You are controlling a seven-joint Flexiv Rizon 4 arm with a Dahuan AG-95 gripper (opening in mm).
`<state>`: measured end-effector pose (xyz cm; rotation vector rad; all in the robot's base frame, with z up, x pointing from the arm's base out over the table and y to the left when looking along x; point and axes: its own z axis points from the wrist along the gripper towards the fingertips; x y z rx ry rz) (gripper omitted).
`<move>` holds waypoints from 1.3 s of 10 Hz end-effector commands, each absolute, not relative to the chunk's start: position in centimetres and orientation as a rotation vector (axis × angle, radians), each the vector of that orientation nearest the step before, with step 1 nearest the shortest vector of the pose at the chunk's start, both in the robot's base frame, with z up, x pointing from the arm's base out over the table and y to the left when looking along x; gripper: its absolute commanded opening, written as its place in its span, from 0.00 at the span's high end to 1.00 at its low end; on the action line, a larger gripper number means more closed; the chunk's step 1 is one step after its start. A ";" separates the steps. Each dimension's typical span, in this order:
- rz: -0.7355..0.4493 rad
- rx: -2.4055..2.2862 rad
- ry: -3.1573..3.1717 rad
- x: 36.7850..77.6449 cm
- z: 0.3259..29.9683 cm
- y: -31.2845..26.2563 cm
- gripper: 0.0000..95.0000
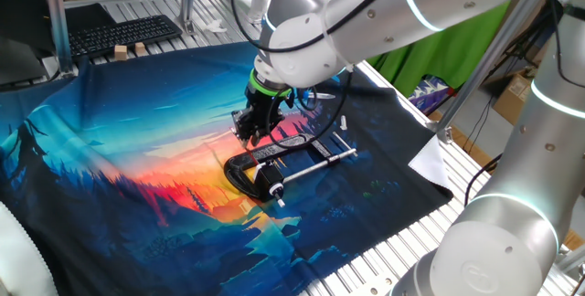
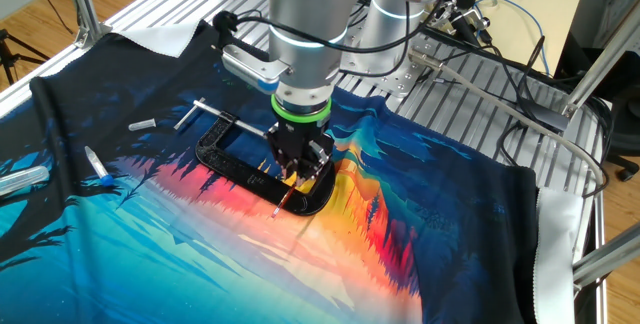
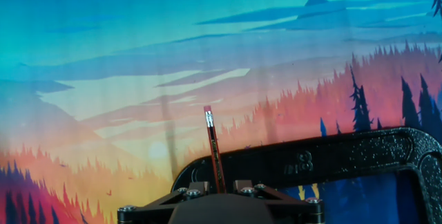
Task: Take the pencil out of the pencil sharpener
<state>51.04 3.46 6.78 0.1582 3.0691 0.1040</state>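
Gripper (image 2: 297, 172): closed on pencil (image 3: 214, 148), centre frame.
Extraction: pull straight along pencil axis; avoid sideways bending against clamp (image 3: 331, 158).

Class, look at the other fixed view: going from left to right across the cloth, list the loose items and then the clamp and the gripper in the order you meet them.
Blue-capped marker → small grey cylinder → clamp's metal screw rod → black C-clamp → gripper, with the pencil at its fingertips.
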 end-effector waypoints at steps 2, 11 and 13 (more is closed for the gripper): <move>0.109 0.167 3.070 51.0 6.3 3.5 0.80; 0.113 0.147 3.058 51.1 5.7 3.7 1.00; 0.107 0.137 3.059 51.1 5.6 3.7 1.00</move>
